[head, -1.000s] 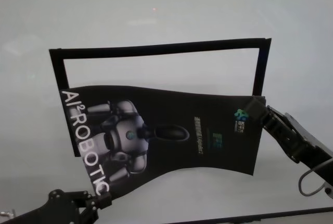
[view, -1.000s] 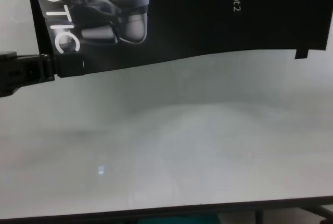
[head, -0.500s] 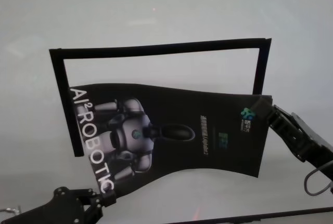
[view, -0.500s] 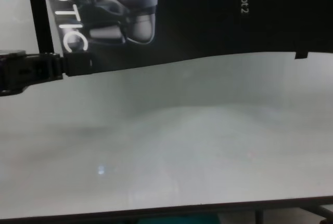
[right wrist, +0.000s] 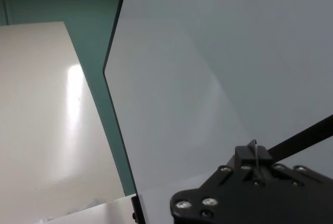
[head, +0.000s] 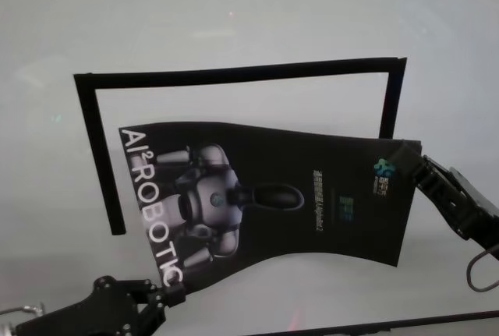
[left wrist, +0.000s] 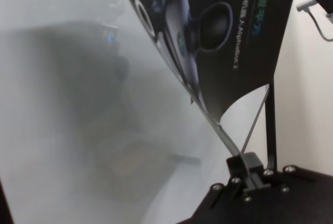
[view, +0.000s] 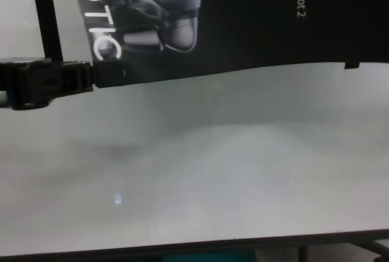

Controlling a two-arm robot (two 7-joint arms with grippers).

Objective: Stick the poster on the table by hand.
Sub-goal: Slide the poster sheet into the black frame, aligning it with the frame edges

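**Holding the poster by two corners above the table**

Gripping from both sides, the two arms carry the sheet between them. The left gripper (head: 173,297), low at the near left, has its fingers pinched together on the poster's near-left corner, just below the last white letters; the left wrist view shows the thin edge of the sheet running down into the closed fingertips. The right gripper (head: 412,166), reaching in from the right, is clamped on the far-right corner beside the small blue-green logo, and in the right wrist view the sheet's edge stands as a fine line between its closed fingertips.

The poster (head: 312,211) hangs bowed between them, its near edge curving upward in the middle, the grey-white robot picture and the "AI²ROBOTIC" lettering facing up. It sits slantwise over the table (head: 249,16), overlapping the near right part of a three-sided frame of black tape strips (head: 234,73) stuck to the white top, with the frame's far strip and left strip uncovered.
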